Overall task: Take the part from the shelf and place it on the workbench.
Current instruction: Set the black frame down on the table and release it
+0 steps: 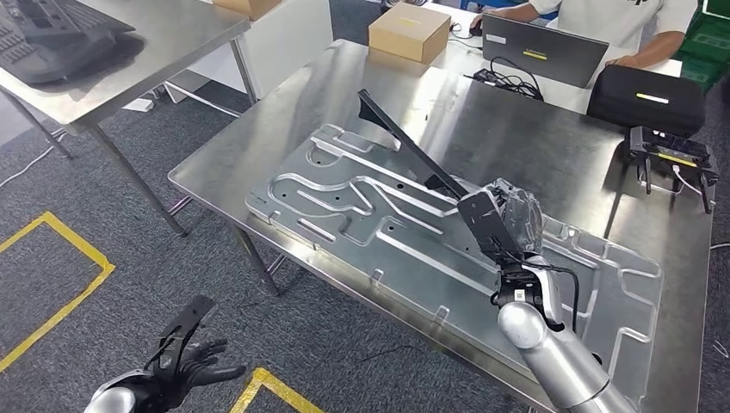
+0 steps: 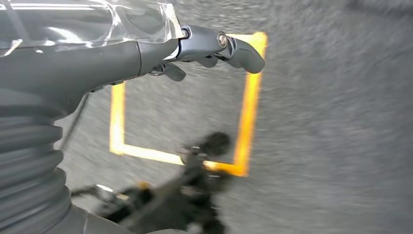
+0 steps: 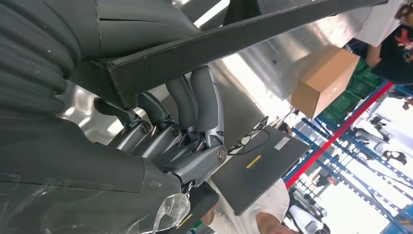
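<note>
While a person [image 1: 620, 21] sits at a laptop [image 1: 542, 50] across the tabletop [image 1: 250, 138], the right hand [image 1: 508, 219] grips one end of a long black part [image 1: 413, 151], holding it tilted above a ribbed metal panel [image 1: 361, 206]. Down over the grey carpet [image 1: 112, 215], the left hand [image 1: 194, 361] hangs with fingers spread, grasping nothing.

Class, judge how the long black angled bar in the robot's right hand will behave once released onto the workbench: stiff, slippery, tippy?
The long black angled bar looks rigid: held at one end by the right hand, it stays straight. Its textured surface probably grips. On the ribbed metal panel it may rock.
</note>
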{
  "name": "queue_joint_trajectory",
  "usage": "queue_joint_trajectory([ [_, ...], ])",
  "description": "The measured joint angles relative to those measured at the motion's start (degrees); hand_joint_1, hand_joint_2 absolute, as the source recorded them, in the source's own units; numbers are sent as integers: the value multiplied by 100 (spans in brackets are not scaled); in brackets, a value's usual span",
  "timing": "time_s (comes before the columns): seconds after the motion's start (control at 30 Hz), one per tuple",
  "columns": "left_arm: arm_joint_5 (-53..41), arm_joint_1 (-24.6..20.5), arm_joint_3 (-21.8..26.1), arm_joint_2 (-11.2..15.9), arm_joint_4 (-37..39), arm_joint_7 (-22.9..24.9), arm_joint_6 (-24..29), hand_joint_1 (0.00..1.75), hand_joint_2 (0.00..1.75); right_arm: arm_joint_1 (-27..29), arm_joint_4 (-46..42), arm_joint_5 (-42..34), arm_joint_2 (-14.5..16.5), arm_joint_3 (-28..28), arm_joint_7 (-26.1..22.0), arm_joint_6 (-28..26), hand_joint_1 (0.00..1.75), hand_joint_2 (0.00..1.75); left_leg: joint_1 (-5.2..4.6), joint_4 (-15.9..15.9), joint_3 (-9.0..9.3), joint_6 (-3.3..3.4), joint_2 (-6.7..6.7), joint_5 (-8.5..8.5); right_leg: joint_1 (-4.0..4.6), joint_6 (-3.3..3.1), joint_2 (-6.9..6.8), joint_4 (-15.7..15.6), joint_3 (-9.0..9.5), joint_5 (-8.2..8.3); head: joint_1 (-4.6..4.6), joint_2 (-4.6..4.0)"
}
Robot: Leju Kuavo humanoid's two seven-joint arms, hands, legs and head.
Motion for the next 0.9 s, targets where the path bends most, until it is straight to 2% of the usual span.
queue_joint_trajectory([
  [0.03,56,-3,-46,-3,2,-1,153,0,175,6,0,13,-5,-2,29,-4,175,175,-27,-141,74,43,11,5,-6,20,-11,-6,1,-17,1,0],
  [0.07,108,-11,-92,-4,2,-2,297,0,175,12,0,32,-10,-3,55,-11,175,175,-42,-164,103,53,15,-11,-5,40,-20,0,-4,-25,1,0],
  [0.23,938,-350,-560,80,69,-14,1298,0,175,21,-1,208,-35,-22,249,-49,175,175,-39,-195,99,18,-24,-18,-5,66,-49,-28,22,-43,2,1],
  [0.37,1379,-568,-912,152,209,-17,1680,0,175,27,4,505,-69,-54,542,-162,175,175,-39,-201,103,8,-22,-32,0,75,-44,-61,34,-45,1,1],
  [0.5,1822,-529,-1203,245,360,-17,1957,0,175,50,23,656,-149,-104,731,-268,0,0,-40,-202,103,16,-21,-27,-4,102,-37,-72,32,-25,1,1],
  [0.6,2155,-473,-1460,380,497,-16,2285,0,175,79,28,668,-200,-129,759,-268,0,0,-43,-201,103,28,-21,-17,-6,118,-37,-74,32,-11,1,1],
  [0.67,2663,-456,-1717,578,575,-16,2749,0,175,94,28,693,-225,-138,799,-266,0,0,-40,-199,104,32,-17,-10,-7,120,-36,-74,29,-4,1,1],
  [0.73,3837,-574,-2224,1014,558,-18,3876,0,175,111,28,754,-252,-145,921,-263,0,0,-21,-195,101,31,-9,7,-8,113,-30,-74,16,8,1,1],
  [0.8,5818,-947,-3117,1648,332,-32,5737,0,175,122,28,835,-274,-150,1090,-256,0,0,0,-194,86,18,-7,24,3,105,-30,-73,7,24,1,1],
  [0.87,7907,-1381,-4173,2268,38,-37,7373,0,87,126,35,890,-295,-154,1202,-248,0,0,0,-209,95,9,-17,30,15,105,-40,-73,27,29,1,1],
  [0.9,8705,-1522,-4657,2548,-72,-31,7809,0,44,126,40,927,-306,-155,1251,-244,0,0,-5,-218,109,8,-17,30,16,105,-39,-73,41,28,1,1],
])
